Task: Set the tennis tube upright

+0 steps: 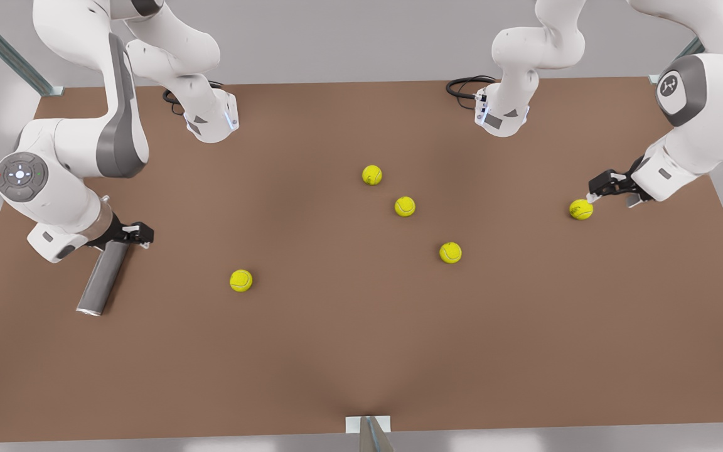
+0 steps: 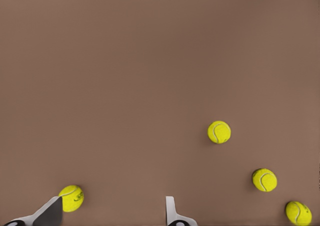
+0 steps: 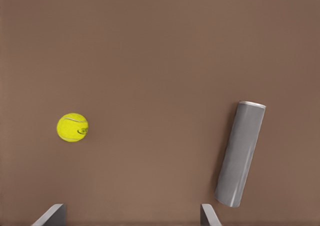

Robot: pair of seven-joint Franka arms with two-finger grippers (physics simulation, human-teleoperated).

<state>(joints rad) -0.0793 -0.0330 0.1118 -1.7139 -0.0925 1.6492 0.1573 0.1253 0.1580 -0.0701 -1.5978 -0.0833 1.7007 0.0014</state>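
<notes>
The tennis tube (image 1: 103,276) is a dark grey cylinder lying flat on the brown table at the front view's left, its silvery rim toward the near edge. My right gripper (image 1: 140,234) hovers at the tube's far end. In the right wrist view its fingers (image 3: 55,215) stand open with nothing between them, and the tube (image 3: 240,153) lies just outside one finger. My left gripper (image 1: 594,195) is at the front view's right, open (image 2: 114,201), with a tennis ball (image 2: 71,198) close beside one finger.
Several yellow-green tennis balls lie on the table: one (image 1: 241,280) near the tube, three (image 1: 405,206) around the middle, one (image 1: 581,209) by the left gripper. Arm bases (image 1: 211,119) and cables stand at the back edge. A metal post (image 1: 371,433) rises at the near edge.
</notes>
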